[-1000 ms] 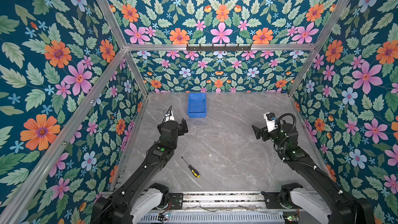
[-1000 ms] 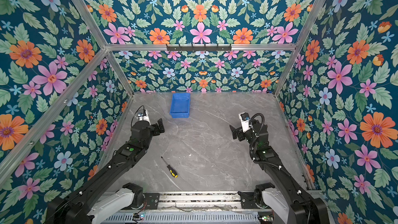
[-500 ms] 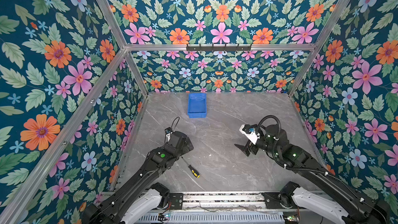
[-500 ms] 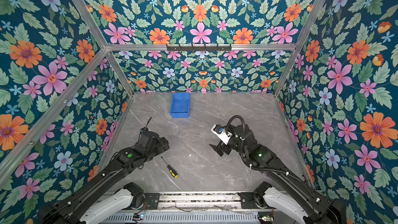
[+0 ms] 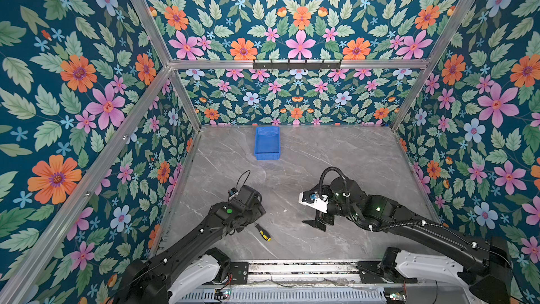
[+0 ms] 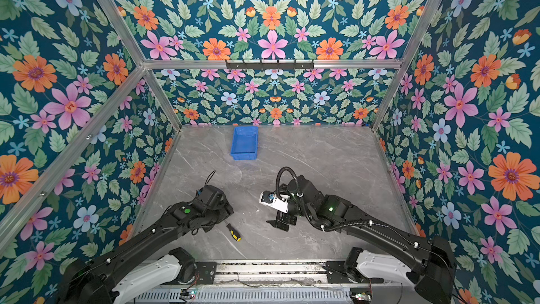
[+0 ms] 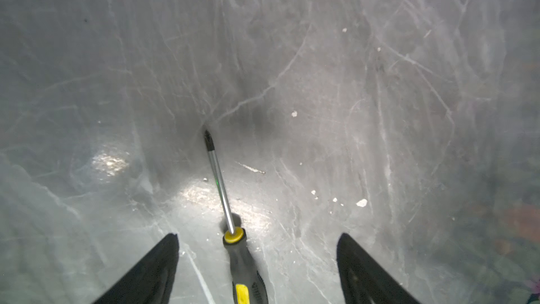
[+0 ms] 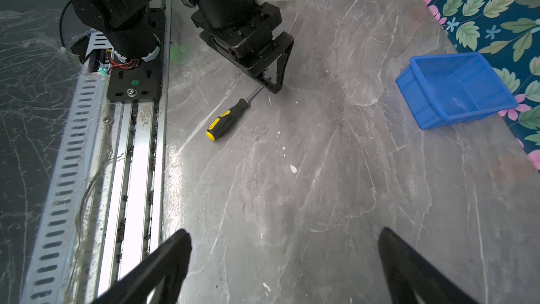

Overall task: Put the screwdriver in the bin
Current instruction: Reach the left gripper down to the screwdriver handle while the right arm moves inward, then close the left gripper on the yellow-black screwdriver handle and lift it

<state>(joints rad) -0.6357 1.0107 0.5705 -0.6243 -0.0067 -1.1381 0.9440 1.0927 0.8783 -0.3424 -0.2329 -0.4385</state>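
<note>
In both top views the left arm (image 5: pixel 201 233) is hiding the shaft of the screwdriver (image 5: pixel 263 232); between the fingers (image 7: pixel 152 273), the picture's edge is cutting off its handle.

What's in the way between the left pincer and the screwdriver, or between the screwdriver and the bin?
Nothing visible. The left pincer is open astride the screwdriver, which lies flat on the table. Between it and the bin there is only bare table; the right pincer sits off to one side.

My left gripper (image 7: pixel 258 234) is black, the screwdriver (image 7: pixel 233 235) by it black-and-yellow with a silvery shaft, the table (image 5: pixel 336 153) under the screwdriver grey with white veins, the bin (image 5: pixel 267 156) bright blue, the walls (image 5: pixel 292 97) teal with pink and orange flowers.
</note>
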